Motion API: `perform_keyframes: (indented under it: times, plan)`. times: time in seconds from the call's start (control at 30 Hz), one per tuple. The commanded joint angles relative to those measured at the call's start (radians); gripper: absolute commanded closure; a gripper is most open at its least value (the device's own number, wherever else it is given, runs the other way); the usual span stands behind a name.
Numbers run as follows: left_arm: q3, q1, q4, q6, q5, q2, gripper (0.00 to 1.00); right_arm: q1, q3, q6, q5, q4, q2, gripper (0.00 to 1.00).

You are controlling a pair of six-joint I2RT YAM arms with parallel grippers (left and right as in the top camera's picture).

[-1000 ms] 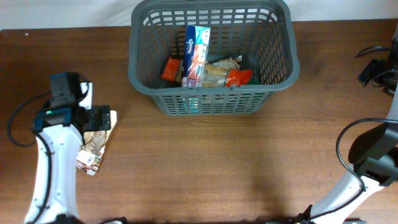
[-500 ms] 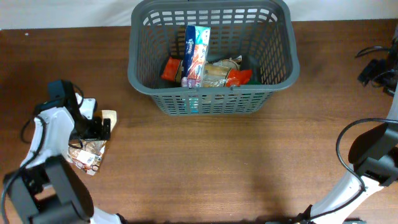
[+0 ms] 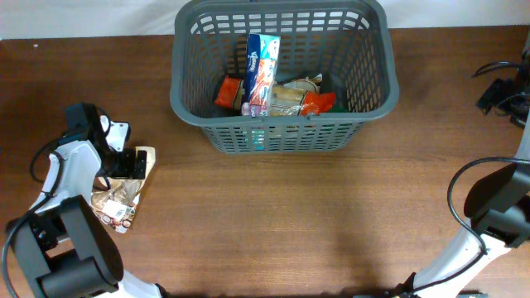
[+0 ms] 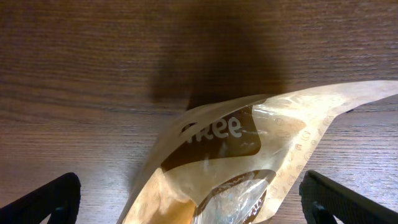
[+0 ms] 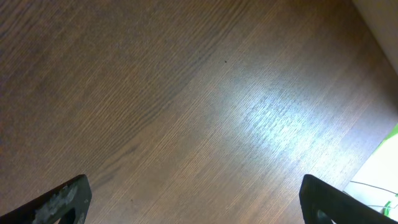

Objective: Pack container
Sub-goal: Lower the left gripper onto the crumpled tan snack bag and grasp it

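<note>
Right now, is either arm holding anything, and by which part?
Nothing is held. The left jaws stand open either side of a snack bag on the table; right jaws open, empty.

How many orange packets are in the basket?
2 orange packets: one left of the tall box, the other right of it, near the basket's front wall. More may be hidden underneath.

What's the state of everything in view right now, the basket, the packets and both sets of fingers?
container: upright, partly filled with packets.
blue and red pack: inside the container.
snack bag: on the table, outside the container, not gripped.
left fingers: open, either side of the snack bag.
right fingers: open, empty, over the table.
</note>
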Motion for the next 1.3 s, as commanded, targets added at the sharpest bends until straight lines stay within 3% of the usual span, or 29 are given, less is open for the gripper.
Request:
perform_keyframes:
  times: [0.0, 0.5, 0.53, 0.57, 0.67, 0.73, 0.8, 0.87, 1.1, 1.27]
  plan:
    - [-0.003, 0.004, -0.01, 0.02, 0.014, 0.056, 0.01, -0.007, -0.004, 0.016, 0.002, 0.003, 0.0, 0.01]
    - [-0.003, 0.004, -0.041, 0.021, 0.014, 0.119, 0.01, -0.007, -0.004, 0.016, 0.002, 0.003, 0.0, 0.01]
    - [-0.003, 0.004, -0.04, 0.02, 0.014, 0.119, 0.1, -0.007, -0.004, 0.016, 0.002, 0.003, 0.0, 0.01]
    - [-0.003, 0.004, -0.04, 0.02, 0.014, 0.119, 0.28, -0.007, -0.004, 0.016, 0.002, 0.003, 0.0, 0.01]
    - [-0.003, 0.004, -0.037, 0.02, 0.014, 0.119, 0.47, -0.007, -0.004, 0.016, 0.002, 0.003, 0.0, 0.01]
    - [-0.003, 0.004, -0.036, 0.02, 0.014, 0.119, 0.68, -0.007, -0.004, 0.016, 0.002, 0.003, 0.0, 0.01]
    - [-0.003, 0.004, -0.036, 0.02, 0.014, 0.119, 0.78, -0.007, -0.004, 0.016, 0.002, 0.003, 0.0, 0.01]
    - [-0.003, 0.004, -0.033, 0.02, 0.014, 0.119, 0.98, -0.007, -0.004, 0.016, 0.002, 0.003, 0.0, 0.01]
    - [0.02, 0.004, -0.024, -0.041, 0.023, 0.119, 0.98, -0.007, -0.004, 0.016, 0.002, 0.003, 0.0, 0.01]
    - [0.157, -0.003, -0.118, -0.128, 0.052, 0.111, 0.98, -0.007, -0.004, 0.016, 0.002, 0.003, 0.0, 0.01]
